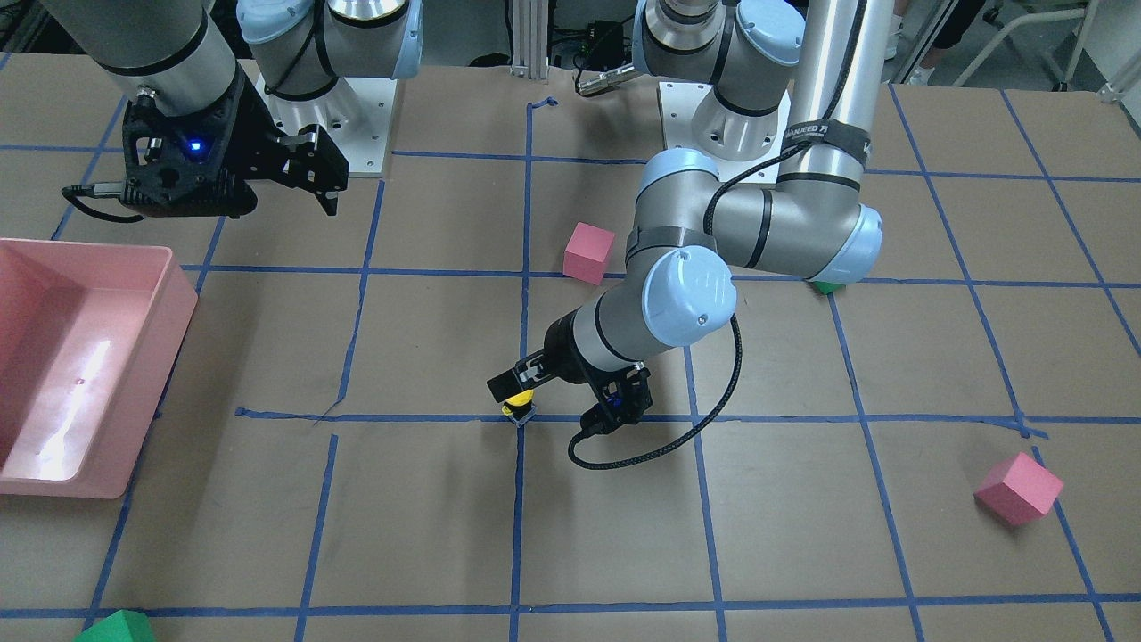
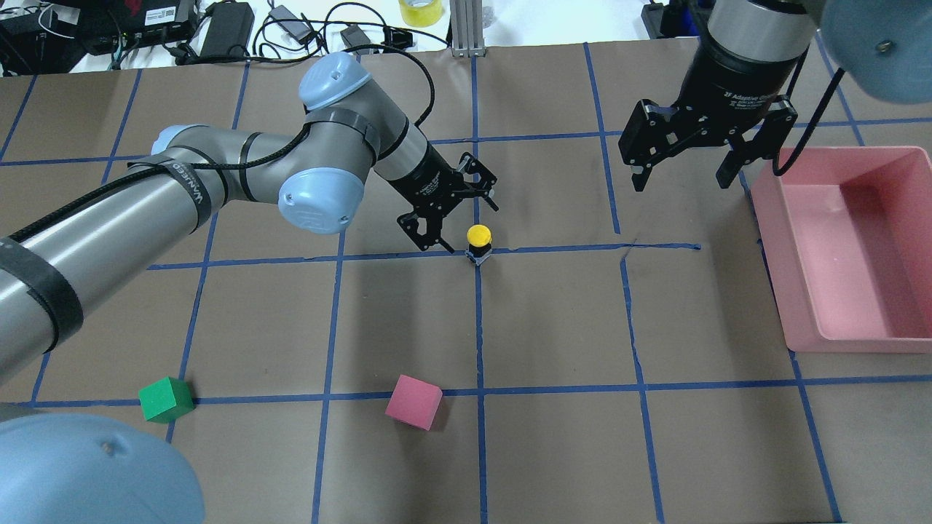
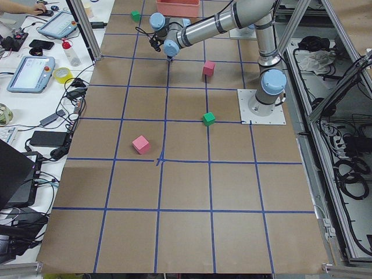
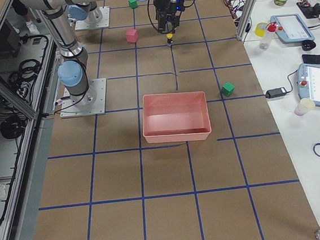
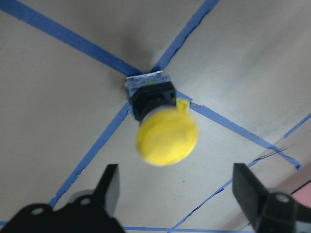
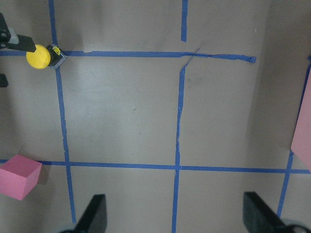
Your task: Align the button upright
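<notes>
The button (image 2: pixel 478 240) stands upright on a blue tape crossing near the table's middle, yellow cap on top and black body and grey block below. It also shows in the front view (image 1: pixel 519 406), the left wrist view (image 5: pixel 165 131) and the right wrist view (image 6: pixel 39 56). My left gripper (image 2: pixel 457 217) is open and low over the table right beside the button, which sits free just past its fingertips (image 5: pixel 109 187). My right gripper (image 2: pixel 684 175) is open and empty, raised next to the pink bin.
A pink bin (image 2: pixel 859 343) stands at the table's right side. A pink cube (image 2: pixel 413 402) and a green cube (image 2: pixel 166 399) lie near my base. Another pink cube (image 1: pixel 1018 488) and another green cube (image 1: pixel 116 627) lie on the far side.
</notes>
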You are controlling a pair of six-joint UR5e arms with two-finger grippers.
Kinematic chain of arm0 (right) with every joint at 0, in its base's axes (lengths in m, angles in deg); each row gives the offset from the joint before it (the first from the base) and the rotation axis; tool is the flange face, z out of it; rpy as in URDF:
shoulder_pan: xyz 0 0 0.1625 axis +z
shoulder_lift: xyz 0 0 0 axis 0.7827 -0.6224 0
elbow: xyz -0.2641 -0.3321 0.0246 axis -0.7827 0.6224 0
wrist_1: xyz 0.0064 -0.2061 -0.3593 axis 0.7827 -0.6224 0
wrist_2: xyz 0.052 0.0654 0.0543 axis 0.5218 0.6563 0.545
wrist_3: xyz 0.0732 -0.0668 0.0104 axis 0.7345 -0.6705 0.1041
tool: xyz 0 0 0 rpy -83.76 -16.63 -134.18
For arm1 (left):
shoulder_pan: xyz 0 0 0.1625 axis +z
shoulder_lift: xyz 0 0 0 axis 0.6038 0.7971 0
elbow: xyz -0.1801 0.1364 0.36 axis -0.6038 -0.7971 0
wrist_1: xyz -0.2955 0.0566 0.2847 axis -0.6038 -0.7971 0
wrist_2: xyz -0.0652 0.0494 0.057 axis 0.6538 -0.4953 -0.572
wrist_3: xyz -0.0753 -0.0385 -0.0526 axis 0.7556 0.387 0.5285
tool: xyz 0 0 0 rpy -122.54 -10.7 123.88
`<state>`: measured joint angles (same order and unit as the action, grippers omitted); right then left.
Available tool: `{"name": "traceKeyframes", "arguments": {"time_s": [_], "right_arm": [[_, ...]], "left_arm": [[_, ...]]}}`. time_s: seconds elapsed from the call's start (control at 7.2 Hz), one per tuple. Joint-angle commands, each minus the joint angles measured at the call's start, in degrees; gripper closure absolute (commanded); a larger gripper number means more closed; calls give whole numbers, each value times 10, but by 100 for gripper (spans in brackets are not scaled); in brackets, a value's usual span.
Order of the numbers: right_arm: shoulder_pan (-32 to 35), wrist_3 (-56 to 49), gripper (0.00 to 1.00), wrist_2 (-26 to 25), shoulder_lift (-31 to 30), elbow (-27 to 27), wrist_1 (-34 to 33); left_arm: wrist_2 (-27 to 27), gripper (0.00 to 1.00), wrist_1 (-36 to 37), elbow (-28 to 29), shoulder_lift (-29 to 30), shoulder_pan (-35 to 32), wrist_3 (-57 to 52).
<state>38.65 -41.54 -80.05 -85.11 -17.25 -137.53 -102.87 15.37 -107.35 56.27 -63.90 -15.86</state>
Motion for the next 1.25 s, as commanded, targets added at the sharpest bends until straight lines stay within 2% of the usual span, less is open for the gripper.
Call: {"name": "traceKeyframes", "arguments": {"time_s": [0.0,0.14,0.28,0.42,0.56,0.69,0.83,1.11], "right_arm": [[0,0,0,-1,0,0,0],[0,0,0,-1,0,0,0],[0,0,0,-1,0,0,1],[-1,0,0,-1,0,0,0],[0,0,0,-1,0,-1,1],[-1,0,0,-1,0,-4,1],[0,0,0,-1,0,-5,0],[0,0,0,0,0,-5,0]], "left_arm": [[-64,0,-70,26,-64,-1,-50],[-125,0,-176,61,-104,-7,-110],[-131,0,-266,91,-145,-8,-171],[-152,0,-282,91,-181,-5,-307],[-249,0,-303,90,-202,2,-425],[-284,0,-308,89,-212,28,-448],[-285,0,-307,95,-228,53,-462],[-294,0,-300,85,-265,50,-449]]}}
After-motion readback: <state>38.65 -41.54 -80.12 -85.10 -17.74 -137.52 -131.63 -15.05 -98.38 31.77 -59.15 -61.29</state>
